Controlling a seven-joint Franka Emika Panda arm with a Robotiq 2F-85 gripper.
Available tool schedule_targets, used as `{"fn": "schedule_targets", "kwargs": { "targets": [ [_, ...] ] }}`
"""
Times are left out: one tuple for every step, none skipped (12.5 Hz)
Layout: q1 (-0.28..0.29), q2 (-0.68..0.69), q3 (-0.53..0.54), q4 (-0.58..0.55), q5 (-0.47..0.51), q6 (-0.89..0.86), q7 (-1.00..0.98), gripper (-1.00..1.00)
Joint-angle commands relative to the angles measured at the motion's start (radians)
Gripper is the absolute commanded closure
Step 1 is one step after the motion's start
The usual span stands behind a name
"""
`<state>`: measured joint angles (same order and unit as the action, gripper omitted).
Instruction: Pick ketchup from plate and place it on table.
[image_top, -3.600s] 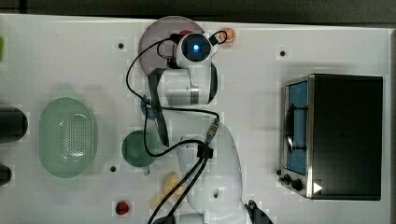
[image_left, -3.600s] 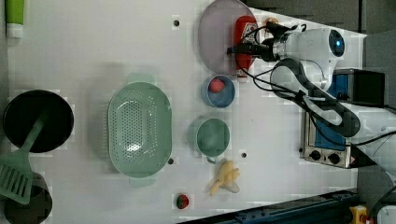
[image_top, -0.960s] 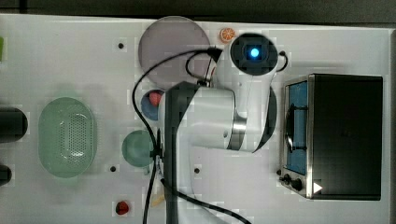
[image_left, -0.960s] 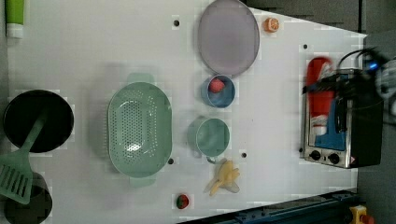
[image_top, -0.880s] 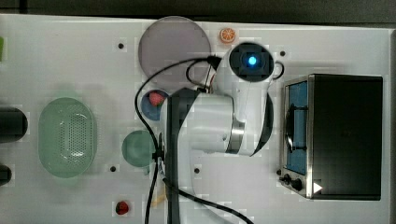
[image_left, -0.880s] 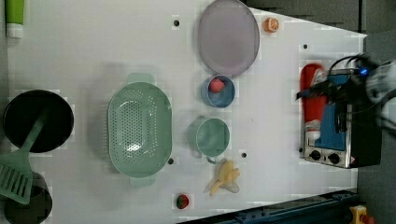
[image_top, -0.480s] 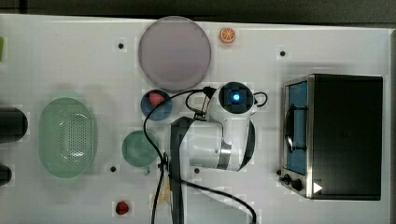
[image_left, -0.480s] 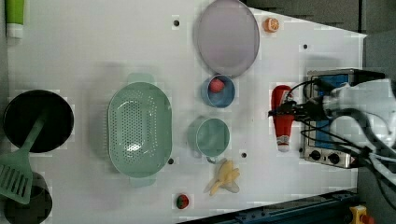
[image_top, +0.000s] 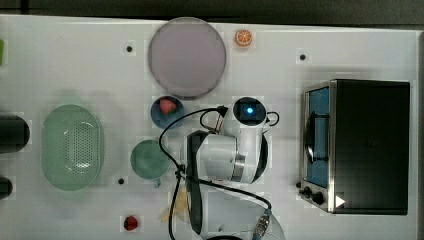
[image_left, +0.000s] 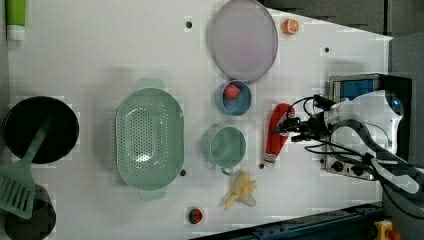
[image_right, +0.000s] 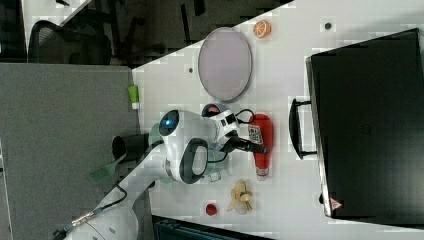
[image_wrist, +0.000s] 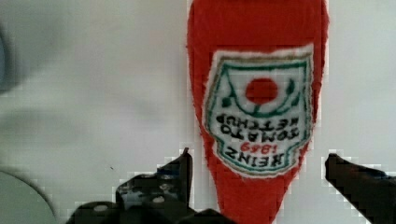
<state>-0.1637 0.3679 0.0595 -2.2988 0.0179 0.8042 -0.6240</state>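
On the white table (image_left: 100, 60) the ketchup (image_left: 276, 133) is seen lying flat, well clear of the plate (image_left: 243, 40); the gripper (image_wrist: 261, 186) is spread wide astride it, holding nothing; it is best lifted straight up, so the bottle is not nudged.

Ketchup (image_left: 276, 134) lies flat on table (image_left: 100, 60). In the left view: mug (image_left: 226, 146) just left of ketchup, oven (image_left: 367, 125) right of it, plate (image_left: 243, 39) above-left, well apart.
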Motion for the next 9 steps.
{"fn": "schedule_targets", "kwargs": {
  "targets": [
    [0.009, -0.137, 0.017, 0.074, 0.004, -0.017, 0.087, -1.00],
    [0.009, -0.189, 0.023, 0.100, 0.004, -0.067, 0.130, -1.00],
    [0.009, -0.242, 0.029, 0.134, 0.004, -0.129, 0.203, -1.00],
    [0.009, -0.291, 0.035, 0.178, 0.004, -0.186, 0.286, -1.00],
    [0.010, -0.336, 0.040, 0.227, 0.003, -0.244, 0.349, -1.00],
    [0.011, -0.374, 0.044, 0.278, -0.001, -0.311, 0.401, -1.00],
    [0.010, -0.404, 0.044, 0.326, -0.002, -0.386, 0.465, -1.00],
    [0.010, -0.427, 0.044, 0.370, -0.002, -0.476, 0.544, -1.00],
    [0.010, -0.443, 0.043, 0.407, -0.002, -0.562, 0.627, -1.00]
  ]
}}
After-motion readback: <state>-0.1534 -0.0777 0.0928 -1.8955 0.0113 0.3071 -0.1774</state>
